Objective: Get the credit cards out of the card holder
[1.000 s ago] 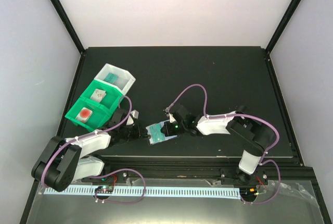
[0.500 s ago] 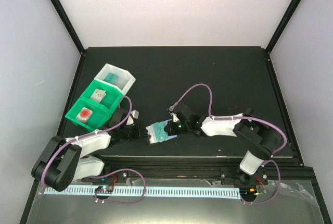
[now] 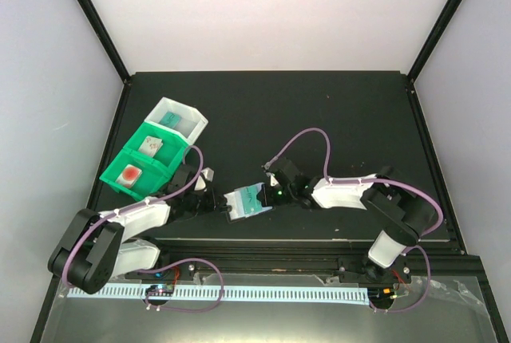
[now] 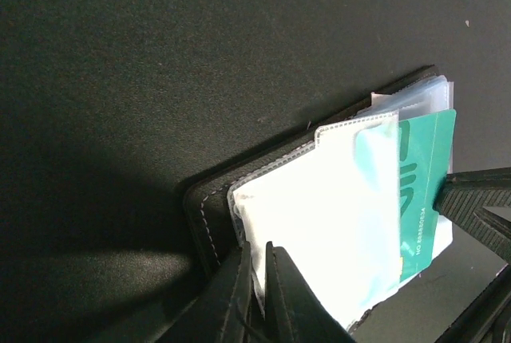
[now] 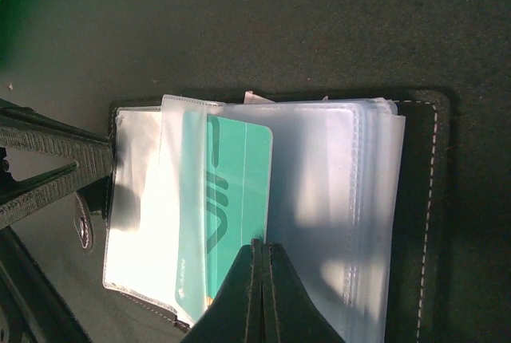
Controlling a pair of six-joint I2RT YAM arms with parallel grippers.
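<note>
The black card holder (image 3: 239,203) lies open near the table's front edge, its clear pockets (image 5: 319,175) facing up. A teal card (image 5: 231,183) with white marks sticks partway out of a pocket; it also shows in the left wrist view (image 4: 423,175). My right gripper (image 5: 261,251) is shut on the teal card's edge. My left gripper (image 4: 259,259) is slightly open on the holder's left edge (image 4: 209,199), pinning a clear pocket. In the top view the left gripper (image 3: 219,203) and right gripper (image 3: 270,194) flank the holder.
A green bin (image 3: 120,159) at the left holds a card with a red round mark (image 3: 130,174) and a pale grey-white card (image 3: 149,145). A white bin (image 3: 192,124) beside it holds a teal card (image 3: 172,118). Black frame posts stand at the table's corners.
My right gripper has moved a little to the right with the teal card, so more teal shows out of the pocket. The left gripper has stayed on the holder.
</note>
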